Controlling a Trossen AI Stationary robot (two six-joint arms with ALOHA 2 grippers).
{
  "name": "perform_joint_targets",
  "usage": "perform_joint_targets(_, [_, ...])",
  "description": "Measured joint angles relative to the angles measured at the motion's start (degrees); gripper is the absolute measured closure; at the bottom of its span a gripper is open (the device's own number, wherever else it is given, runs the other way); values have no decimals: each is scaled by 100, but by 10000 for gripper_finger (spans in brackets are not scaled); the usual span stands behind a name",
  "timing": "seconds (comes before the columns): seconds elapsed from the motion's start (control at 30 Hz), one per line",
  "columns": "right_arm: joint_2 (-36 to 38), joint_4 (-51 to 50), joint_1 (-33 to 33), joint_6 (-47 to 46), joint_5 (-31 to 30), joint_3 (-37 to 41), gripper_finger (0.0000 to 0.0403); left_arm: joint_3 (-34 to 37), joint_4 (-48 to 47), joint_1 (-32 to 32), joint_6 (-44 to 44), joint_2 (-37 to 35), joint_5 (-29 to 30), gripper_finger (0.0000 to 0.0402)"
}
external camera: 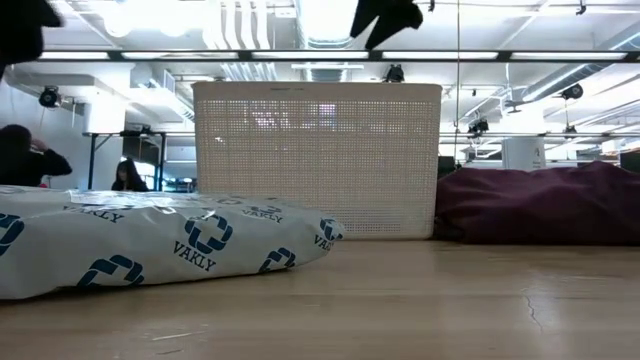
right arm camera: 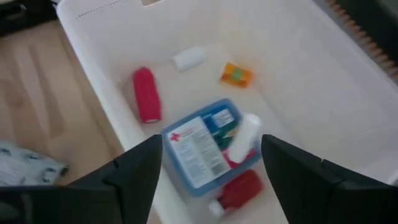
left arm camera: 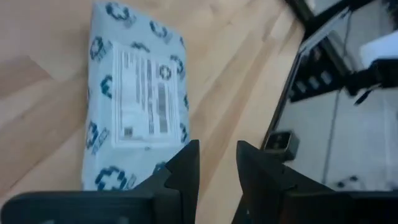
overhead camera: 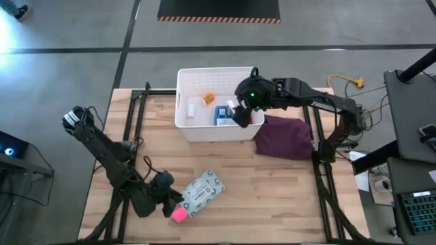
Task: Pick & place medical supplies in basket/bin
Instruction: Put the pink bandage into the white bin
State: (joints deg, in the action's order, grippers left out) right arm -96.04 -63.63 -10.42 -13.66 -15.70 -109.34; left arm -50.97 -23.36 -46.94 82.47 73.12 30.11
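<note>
Left hand hovers well above the near side of the worktop, fingers close together with only a narrow gap and nothing between them. Sits just beside the packet, which lies flat on the wood with its long axis running diagonally, one end toward the hand and the other pointing up toward the bin. Also sits near the pink cube, which rests at the packet's near corner, touching or nearly so. Judging by this, falls to the left arm for both: far nearer than the right, and would need wider fingers set across the packet's short side.

Right hand hangs over the bin's right part, fingers spread wide and empty. Below it, already in the bin: blue box, red roll, red bottle, white roll, orange item. Maroon cloth lies against the bin's right wall.
</note>
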Motion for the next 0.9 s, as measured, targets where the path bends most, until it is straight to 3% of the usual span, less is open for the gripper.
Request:
perform_joint_targets(0.27, [95, -123, 565, 575, -225, 9, 114, -1247, -1105, -138, -100, 1195, -1326, 322])
perform_joint_targets(0.43, [158, -226, 965, 440, -252, 51, 113, -2623, -2968, -145, 162, 2486, -1646, 318])
perform_joint_targets(0.53, [145, -245, 1144, 438, -342, 152, 112, -3406, -3889, -137, 270, 3184, -1724, 297])
perform_joint_targets(0.67, [186, -300, 1251, 418, -377, 372, 112, -4243, -4394, -73, 422, 3853, -1914, 250])
perform_joint_targets(0.9, [403, -471, 1323, 186, -381, 871, 119, -4610, -4413, 106, 793, 4260, -2018, 189])
